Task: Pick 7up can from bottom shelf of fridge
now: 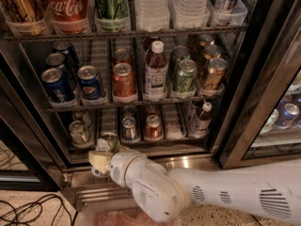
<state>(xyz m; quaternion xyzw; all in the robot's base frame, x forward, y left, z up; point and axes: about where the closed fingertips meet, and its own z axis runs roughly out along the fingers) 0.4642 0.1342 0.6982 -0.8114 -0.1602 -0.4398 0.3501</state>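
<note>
The 7up can (109,141), with its silver top and pale body, is at the front left of the fridge's bottom shelf (172,122), just over the front edge. My gripper (100,158) is shut on the can from below and in front. Its cream fingers (97,163) wrap the can's lower body and hide most of it. My white arm comes in from the lower right, across the shiny steel base strip (193,162) of the fridge (246,74).
On the bottom shelf stand a silver can (78,132), a second can (128,127), a red can (153,126) and a small bottle (201,119). Pepsi cans (56,84), red and green cans fill the rack above. Cables (28,208) lie on the floor at left.
</note>
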